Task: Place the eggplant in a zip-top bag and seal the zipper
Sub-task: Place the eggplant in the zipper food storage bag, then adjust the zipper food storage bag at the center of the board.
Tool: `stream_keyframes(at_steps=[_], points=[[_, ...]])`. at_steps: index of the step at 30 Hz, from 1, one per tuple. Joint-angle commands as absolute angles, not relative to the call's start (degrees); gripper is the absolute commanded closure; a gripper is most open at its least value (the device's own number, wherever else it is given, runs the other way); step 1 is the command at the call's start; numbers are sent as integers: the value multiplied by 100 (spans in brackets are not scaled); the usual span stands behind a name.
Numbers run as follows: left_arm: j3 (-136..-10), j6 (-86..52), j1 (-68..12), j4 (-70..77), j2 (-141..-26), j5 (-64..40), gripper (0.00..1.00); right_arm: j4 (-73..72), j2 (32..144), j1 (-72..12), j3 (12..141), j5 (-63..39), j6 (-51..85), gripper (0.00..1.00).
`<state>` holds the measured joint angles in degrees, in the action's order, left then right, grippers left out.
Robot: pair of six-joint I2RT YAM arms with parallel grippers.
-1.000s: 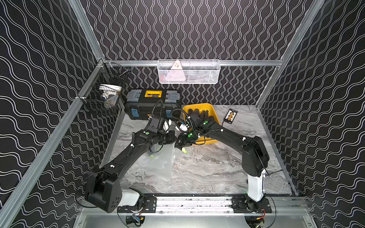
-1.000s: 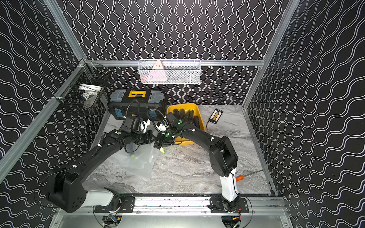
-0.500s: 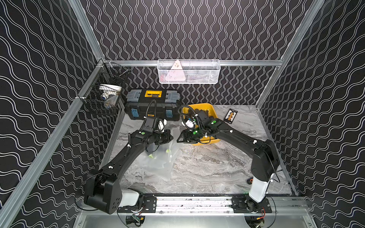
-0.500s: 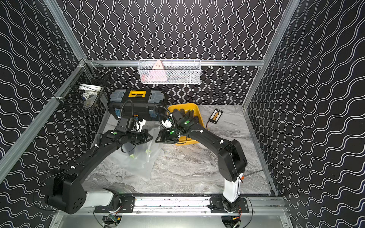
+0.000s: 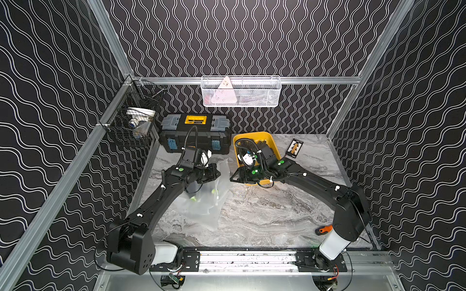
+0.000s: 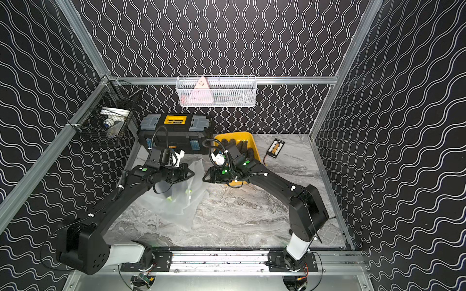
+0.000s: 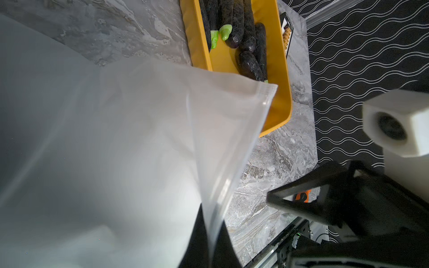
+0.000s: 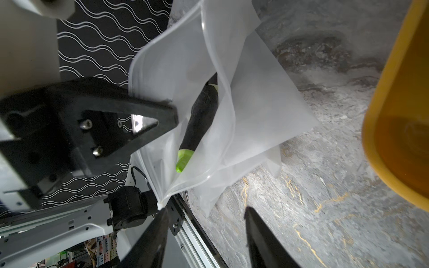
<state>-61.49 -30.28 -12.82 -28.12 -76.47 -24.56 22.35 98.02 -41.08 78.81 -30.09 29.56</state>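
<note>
Your left jaws are pinched shut on the top edge of the zip-top bag [image 8: 267,120], holding that edge up off the worktop [image 5: 264,214], and the eggplant [image 8: 202,111] sits inside it. Your right jaws stand spread and empty just beside the bag, near the yellow tray [image 8: 394,104].
</note>
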Motion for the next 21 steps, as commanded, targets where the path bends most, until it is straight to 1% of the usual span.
stream_keyframes(at_steps=[1,4,8,12,13,15,18,20,21], points=[[-6302,-3126,-1274,-2839,-7611,-2399,100,1610,9783,-4178,7778,-2765,3259,48],[-6439,-3037,-1283,-2886,-7679,-2479,100,1367,9772,-4288,7732,-2457,3474,45],[-6504,-2937,-1316,-2955,-7738,-2531,100,1338,10041,-4289,7900,-1766,3649,45],[-6478,-2833,-1351,-3023,-7726,-2574,100,1126,10339,-4294,8079,-1680,3707,46],[-6463,-2815,-1362,-3032,-7720,-2597,100,1104,10429,-4298,8130,-1631,3722,48],[-6451,-2799,-1385,-3040,-7718,-2619,100,1075,10576,-4297,8223,-1636,3759,61],[-6471,-2760,-1421,-3080,-7725,-2585,99,831,10614,-4298,8199,-1859,3952,75],[-6502,-2724,-1438,-3105,-7743,-2542,94,742,10537,-4298,8128,-1850,4185,90],[-6516,-2708,-1441,-3115,-7758,-2532,91,703,10493,-4298,8077,-1828,4324,95]])
